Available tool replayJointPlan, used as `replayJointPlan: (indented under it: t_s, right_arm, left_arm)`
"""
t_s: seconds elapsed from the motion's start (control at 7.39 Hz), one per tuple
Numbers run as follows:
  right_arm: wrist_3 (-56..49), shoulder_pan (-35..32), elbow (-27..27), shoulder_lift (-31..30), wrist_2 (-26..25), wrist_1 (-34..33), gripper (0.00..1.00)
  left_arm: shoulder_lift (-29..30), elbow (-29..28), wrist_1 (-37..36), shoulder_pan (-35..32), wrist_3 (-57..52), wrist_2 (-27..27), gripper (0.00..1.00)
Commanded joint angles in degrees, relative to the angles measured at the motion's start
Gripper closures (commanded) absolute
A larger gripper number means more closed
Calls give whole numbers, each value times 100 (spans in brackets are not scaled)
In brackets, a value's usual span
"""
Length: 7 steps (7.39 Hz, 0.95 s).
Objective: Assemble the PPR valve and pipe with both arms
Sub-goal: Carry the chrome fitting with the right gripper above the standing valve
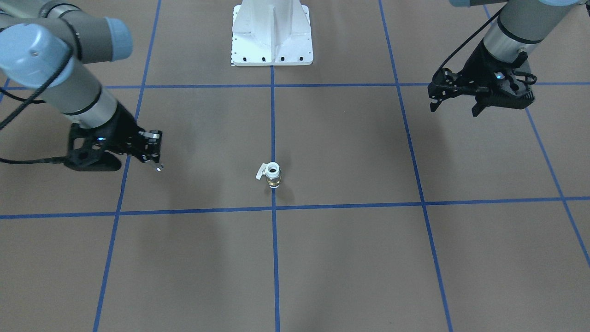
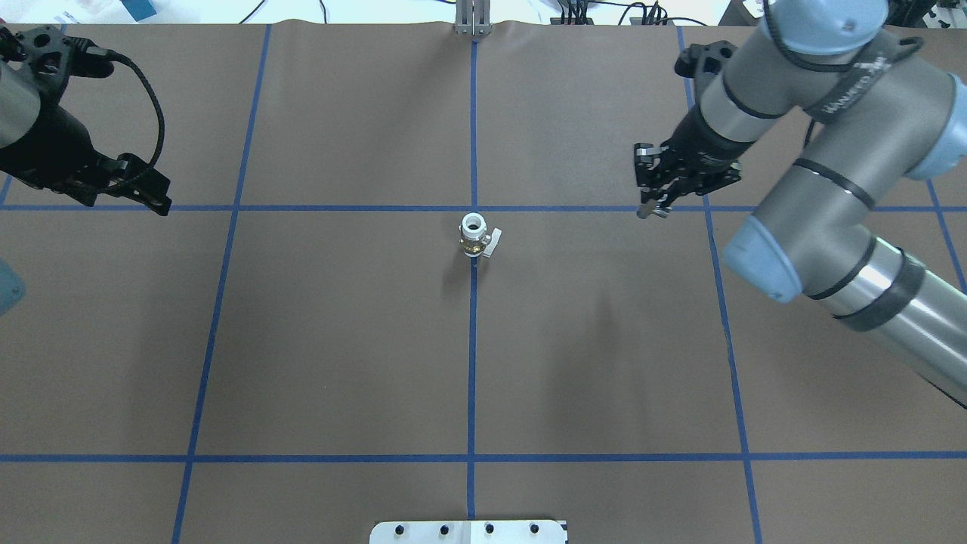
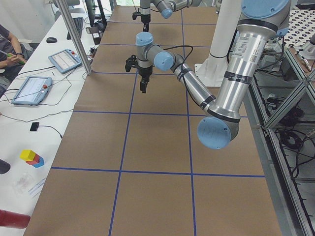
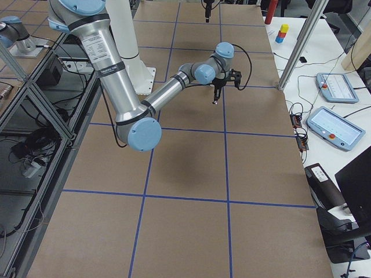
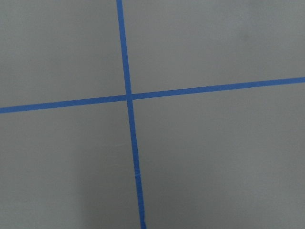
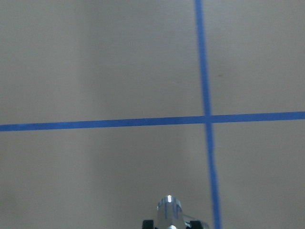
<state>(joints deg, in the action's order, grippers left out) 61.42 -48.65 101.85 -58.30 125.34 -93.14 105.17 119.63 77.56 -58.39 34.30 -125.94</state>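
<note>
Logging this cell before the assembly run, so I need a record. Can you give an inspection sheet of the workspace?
Surface: brown mat with blue tape grid.
Job's things: PPR valve upright on the grid's centre line; pipe held off the mat.
Clutter: nothing seen.
Grippers: right gripper shut on the pipe; left gripper open, empty.
Cables: black cable looping by the left gripper.
Surroundings: white pedestal; tablets beside the mat.

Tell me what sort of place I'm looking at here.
Most likely a robotics lab or test cell: the left arm and right arm reach over a table gridded with blue tape, with a teach pendant and an operator alongside.
</note>
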Motion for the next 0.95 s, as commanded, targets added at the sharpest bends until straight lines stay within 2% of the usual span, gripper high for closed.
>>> replayJointPlan:
  t_s: [0.0, 0.14, 0.27, 0.54, 0.81]
  right_arm:
    - [972, 687, -591, 1385, -639, -520, 100]
    - [1159, 890, -1292, 2052, -730, -512, 100]
    - [1196, 979, -1769, 2468, -731, -512, 100]
    - [1327, 1182, -1809, 2455, -949, -477, 100]
    - [1302, 1182, -1827, 2446, -959, -468, 100]
  left_arm:
    - [-346, -45, -13, -469, -983, 0, 1]
    - [-478, -45, -13, -593, -1231, 0, 1]
    - [-610, -45, -13, -690, -1511, -9, 1]
    - [-647, -45, -13, -708, -1549, -18, 1]
    - [-647, -19, -13, -708, -1549, -18, 1]
